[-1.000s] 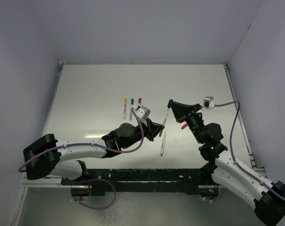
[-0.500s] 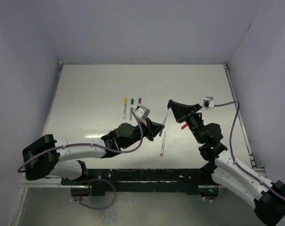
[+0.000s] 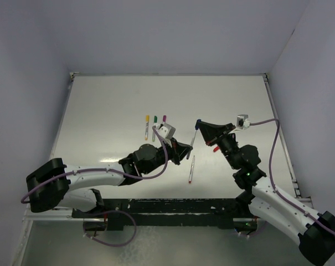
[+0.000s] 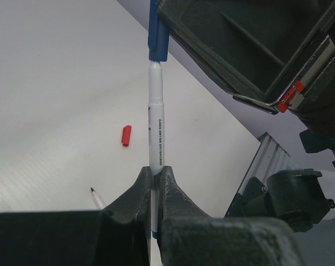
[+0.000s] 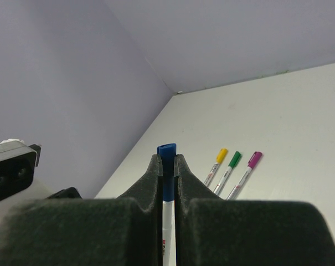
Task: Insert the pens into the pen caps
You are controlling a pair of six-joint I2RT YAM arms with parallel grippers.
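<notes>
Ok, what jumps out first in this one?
A pen held between both arms over the table's middle: the left fingers clamp its barrel, the right fingers clamp the blue cap on its tip. Beyond it three capped pens, yellow, green and magenta, lie side by side; a red cap lies loose nearby.

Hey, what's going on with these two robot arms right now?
The left gripper is clamped on a white pen, while the right gripper pinches the blue cap over its tip, above the table. The tip is inside the cap; whether it is fully seated is unclear. A yellow pen, green pen and magenta pen lie capped side by side. A red cap and an uncapped pen lie apart.
</notes>
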